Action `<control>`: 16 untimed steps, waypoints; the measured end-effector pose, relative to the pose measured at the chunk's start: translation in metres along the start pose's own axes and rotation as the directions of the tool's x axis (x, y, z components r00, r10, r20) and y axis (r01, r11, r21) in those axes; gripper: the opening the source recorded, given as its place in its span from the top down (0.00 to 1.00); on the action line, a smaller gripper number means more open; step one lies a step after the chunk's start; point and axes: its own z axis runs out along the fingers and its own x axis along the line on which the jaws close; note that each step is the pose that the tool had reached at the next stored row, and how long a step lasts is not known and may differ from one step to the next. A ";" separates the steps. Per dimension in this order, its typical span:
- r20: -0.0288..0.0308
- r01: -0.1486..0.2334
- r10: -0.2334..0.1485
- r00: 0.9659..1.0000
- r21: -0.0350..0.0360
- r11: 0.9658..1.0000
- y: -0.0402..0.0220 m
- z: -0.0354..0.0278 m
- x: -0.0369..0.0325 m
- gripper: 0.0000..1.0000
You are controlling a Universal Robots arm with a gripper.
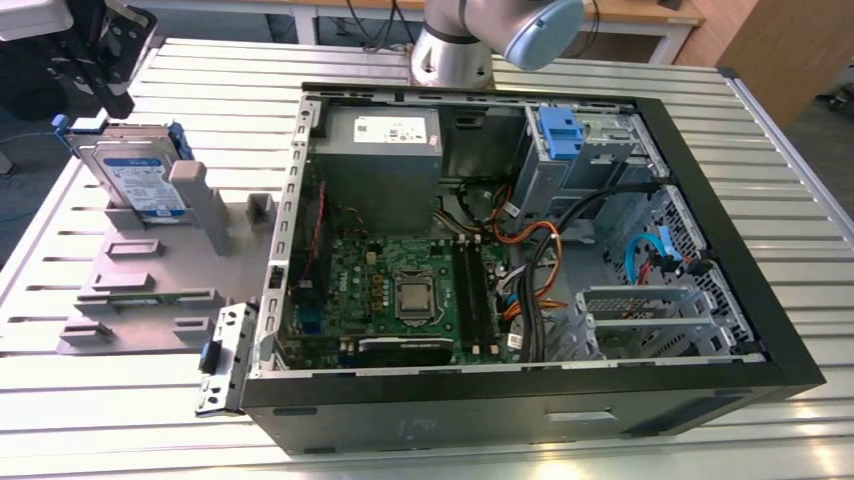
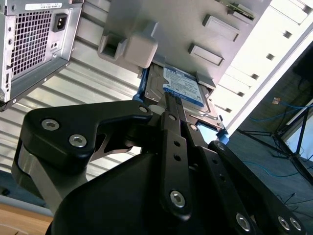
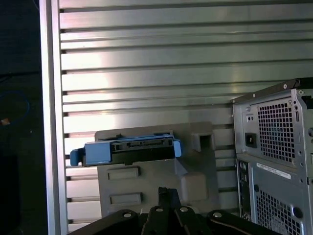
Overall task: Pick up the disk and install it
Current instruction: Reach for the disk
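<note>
I see the disk (image 1: 138,178) standing on edge in the grey holder (image 1: 134,290) on the bench (image 1: 80,420), at nine o'clock from the open computer case (image 1: 747,330) in the exterior view. The gripper (image 1: 114,95) hangs just above it, toward eleven o'clock. Its fingers (image 3: 164,196) look pressed together, gripping nothing.

Open PC case (image 1: 441,420) w/ PSU (image 1: 380,150), grey fixture (image 1: 134,310) alongside, slatted table (image 1: 120,410)

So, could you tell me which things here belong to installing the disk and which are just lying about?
Job: disk, grey holder, end effector, open computer case, drive bay.
Bystanders: power supply, motherboard, cables, metal bracket beside the case.
</note>
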 end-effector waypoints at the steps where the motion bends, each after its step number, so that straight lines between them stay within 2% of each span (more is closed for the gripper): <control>1: 0.000 0.000 0.000 1.000 0.000 1.000 0.0000 0.0000 0.0003 0.89; 16: 0.000 0.000 0.000 1.000 0.000 1.000 -0.0004 -0.0001 0.0047 0.89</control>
